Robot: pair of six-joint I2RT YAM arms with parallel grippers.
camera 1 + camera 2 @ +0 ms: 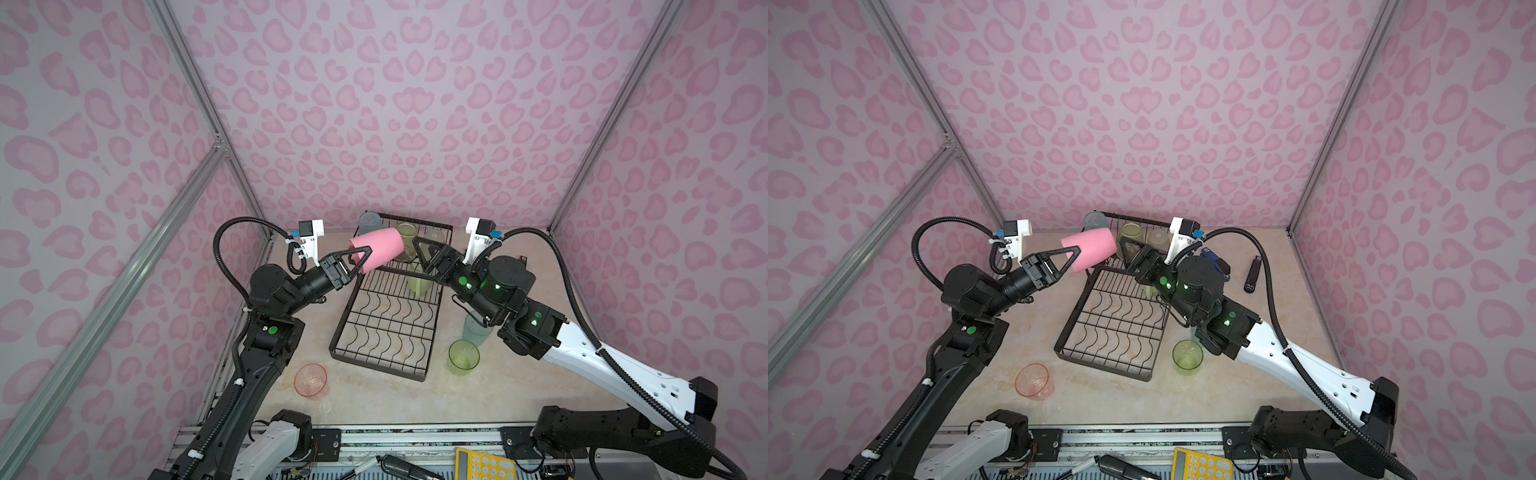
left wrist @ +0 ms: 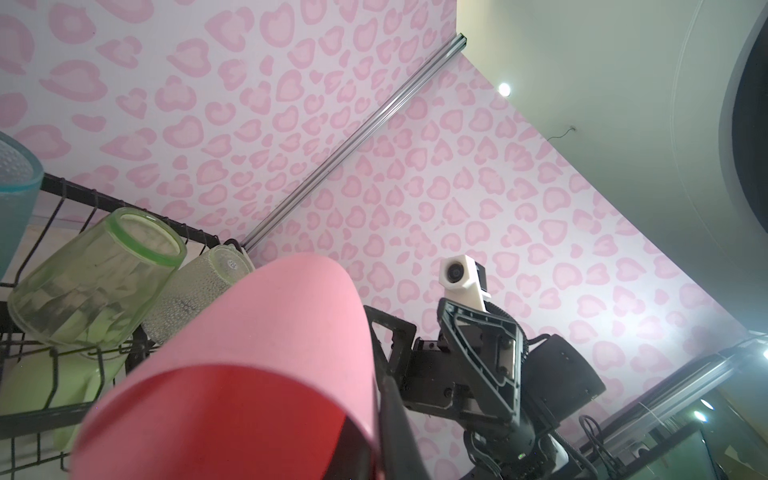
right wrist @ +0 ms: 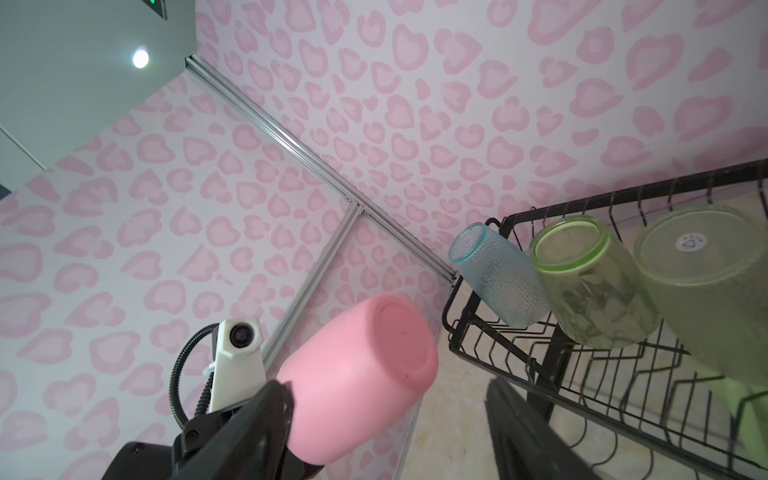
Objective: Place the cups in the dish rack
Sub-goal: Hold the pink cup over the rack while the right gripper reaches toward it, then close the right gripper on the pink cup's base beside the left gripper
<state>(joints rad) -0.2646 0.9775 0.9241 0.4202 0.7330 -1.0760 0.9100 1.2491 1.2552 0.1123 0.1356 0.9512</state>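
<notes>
seeing a clear pink cup (image 1: 311,380) and a green cup (image 1: 463,357) loose on the table (image 1: 395,399), i hold the solid pink cup (image 1: 380,247) sideways over the dish rack (image 1: 376,368), left claw (image 1: 365,259) pinching its rim; right claw (image 1: 424,253) gapes empty.

The table (image 1: 374,401) is a beige, marble-patterned surface, seen in both top views. The dish rack (image 1: 386,332) stands on it near the middle, with the long tray set at an angle and the raised basket at the far end. A translucent pink cup (image 1: 310,380) stands mouth up off the rack's near left corner, apart from it. A translucent green cup (image 1: 463,356) stands mouth up just beside the rack's near right corner. A pale blue cup (image 1: 475,331) stands beside the rack's right side, partly hidden from above. In a top view, a black stapler-like item (image 1: 1253,275) lies well to the right of the rack's far end. A blue item (image 1: 1213,257), largely hidden, lies between it and the rack.
</notes>
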